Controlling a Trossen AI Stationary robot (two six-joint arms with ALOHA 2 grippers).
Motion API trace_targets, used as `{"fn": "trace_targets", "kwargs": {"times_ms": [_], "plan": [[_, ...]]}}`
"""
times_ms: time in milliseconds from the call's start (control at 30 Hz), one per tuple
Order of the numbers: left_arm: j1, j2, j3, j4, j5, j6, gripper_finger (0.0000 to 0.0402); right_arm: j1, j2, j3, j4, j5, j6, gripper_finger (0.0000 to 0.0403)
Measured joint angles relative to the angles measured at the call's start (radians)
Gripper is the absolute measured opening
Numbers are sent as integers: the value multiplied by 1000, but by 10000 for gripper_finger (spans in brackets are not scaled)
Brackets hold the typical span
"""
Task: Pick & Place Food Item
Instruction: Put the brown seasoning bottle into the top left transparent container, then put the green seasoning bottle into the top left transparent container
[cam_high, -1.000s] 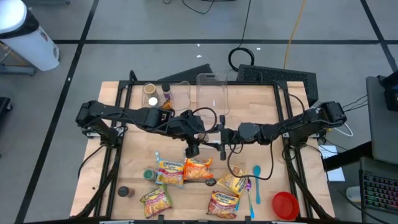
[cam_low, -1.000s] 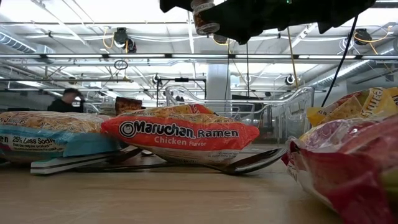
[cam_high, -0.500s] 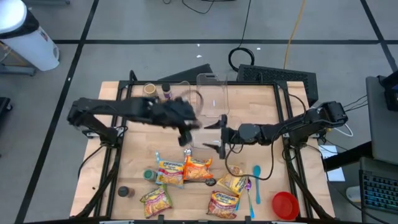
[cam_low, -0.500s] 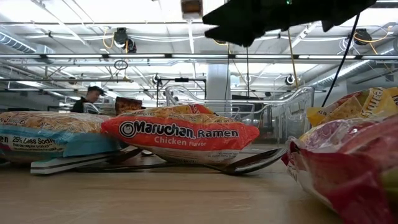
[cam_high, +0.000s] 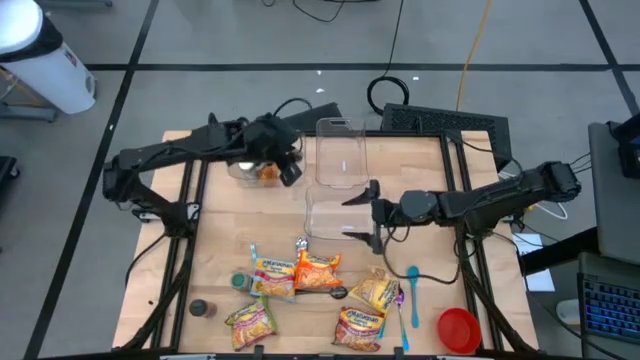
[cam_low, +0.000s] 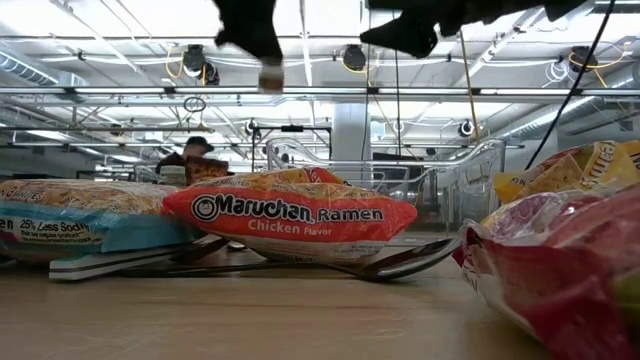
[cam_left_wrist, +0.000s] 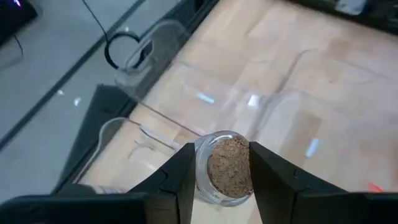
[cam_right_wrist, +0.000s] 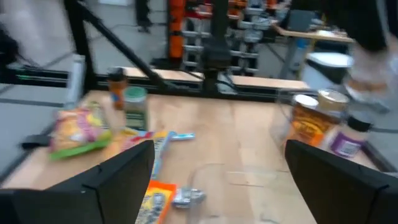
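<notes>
Since the earlier frames, the left arm (cam_high: 180, 155) has swung from the table's centre to its far left, carrying a jar (cam_left_wrist: 227, 168) with it, while the right gripper (cam_high: 372, 212) has opened and pulled back slightly.

Largest to smallest:

- Table (cam_high: 420, 170): wooden top, with ramen packs (cam_high: 297, 272) clustered along the near edge.
- Clear bins: one (cam_high: 342, 155) at the far centre, a second (cam_high: 335, 215) just in front of the right gripper, a third (cam_high: 262, 160) at far left already holding jars.
- Left gripper (cam_left_wrist: 217, 171): clamped on the jar, cork-coloured top facing the wrist camera, hanging above the far-left bin.
- Right gripper: fingers wide apart, holding nothing, near the table's centre.

Step in hand, as judged: placing the jar in the far-left bin. To do it well:

1. Centre the jar over a bare part of the bin floor, clear of the jars already inside.
2. Keep it upright during descent.
3. Lower until the base is seated before opening the fingers.
4. Lift straight up so the fingers do not catch the bin wall or neighbouring jars.
</notes>
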Motion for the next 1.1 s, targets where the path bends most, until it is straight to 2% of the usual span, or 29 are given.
{"fn": "trace_targets", "kwargs": {"times_ms": [133, 333, 433, 533, 633, 833, 1000, 1100], "plan": [[157, -2, -164, 166, 113, 42, 128, 1, -61, 0, -46, -66, 19, 355], [372, 0, -414, 457, 293, -2, 127, 3, -103, 0, -104, -71, 19, 356], [438, 0, -519, 608, 381, -59, 127, 3, -103, 0, -102, -71, 19, 356], [456, 0, -597, 724, 421, -98, 126, 3, -102, 0, -103, -70, 17, 354], [456, 1, -637, 780, 422, -116, 124, 3, -102, 0, -101, -69, 3, 353], [458, 65, -643, 850, 394, -145, 71, 3, -102, 0, -96, -69, -12, 356], [470, 121, -643, 922, 428, -168, 7, 2, -102, 0, -94, -69, -12, 353], [468, 121, -641, 944, 435, -164, 11, 2, -102, 0, -94, -69, -9, 355]]}}
